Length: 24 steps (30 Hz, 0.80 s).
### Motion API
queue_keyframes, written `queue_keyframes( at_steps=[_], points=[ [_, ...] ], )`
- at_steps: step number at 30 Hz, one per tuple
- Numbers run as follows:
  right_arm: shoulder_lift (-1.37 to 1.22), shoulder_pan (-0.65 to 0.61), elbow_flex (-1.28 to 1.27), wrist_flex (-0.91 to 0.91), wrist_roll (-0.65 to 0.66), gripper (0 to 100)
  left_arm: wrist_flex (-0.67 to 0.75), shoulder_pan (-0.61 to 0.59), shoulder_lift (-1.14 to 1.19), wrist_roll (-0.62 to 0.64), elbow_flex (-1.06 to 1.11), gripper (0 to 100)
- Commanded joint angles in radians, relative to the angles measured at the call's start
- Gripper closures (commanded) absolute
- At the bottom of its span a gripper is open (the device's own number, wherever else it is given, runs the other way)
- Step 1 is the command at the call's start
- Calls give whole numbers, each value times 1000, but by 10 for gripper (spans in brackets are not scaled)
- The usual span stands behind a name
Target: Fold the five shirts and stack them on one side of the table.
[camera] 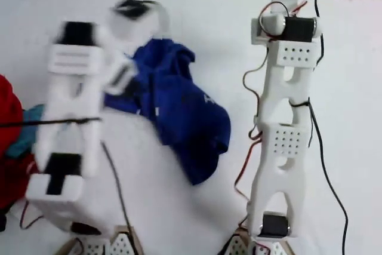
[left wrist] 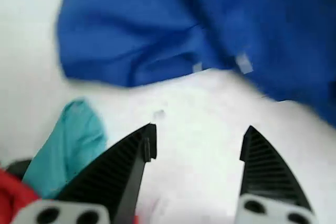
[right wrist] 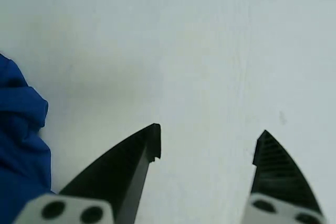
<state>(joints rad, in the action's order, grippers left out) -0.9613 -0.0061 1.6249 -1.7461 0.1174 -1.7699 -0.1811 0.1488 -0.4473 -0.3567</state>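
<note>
Left tool (left wrist: 200, 128) and right tool (right wrist: 210, 129) are gaping empty near the blue shirt (camera: 179, 111); we are aiming to pinch one hem edge.

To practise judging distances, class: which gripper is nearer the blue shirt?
Left. The left gripper hangs open just short of the blue shirt; the right gripper is open over bare table, the shirt off to one side.

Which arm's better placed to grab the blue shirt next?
Probably left: the left claw, open, faces the blue shirt closely. The right claw is open over bare table, farther from the shirt.
</note>
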Motion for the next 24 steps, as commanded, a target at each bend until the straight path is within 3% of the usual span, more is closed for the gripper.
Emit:
queue_keyframes(
  at_steps=[1,6,13,18,21,24],
  points=[
    [88,-8,37,-19,3,712,-6,-252,-40,-84,58,733],
    [154,-27,31,-22,3,712,158,-551,-40,-216,248,736],
    [367,-136,-78,-24,3,712,569,-848,-35,-397,562,733],
    [593,-242,-471,-24,5,712,815,-930,-32,-396,622,733],
    [763,-294,-758,-22,20,712,891,-933,12,-356,590,733],
    [941,-311,-1026,-22,106,712,875,-944,97,-269,460,733]
  ],
)
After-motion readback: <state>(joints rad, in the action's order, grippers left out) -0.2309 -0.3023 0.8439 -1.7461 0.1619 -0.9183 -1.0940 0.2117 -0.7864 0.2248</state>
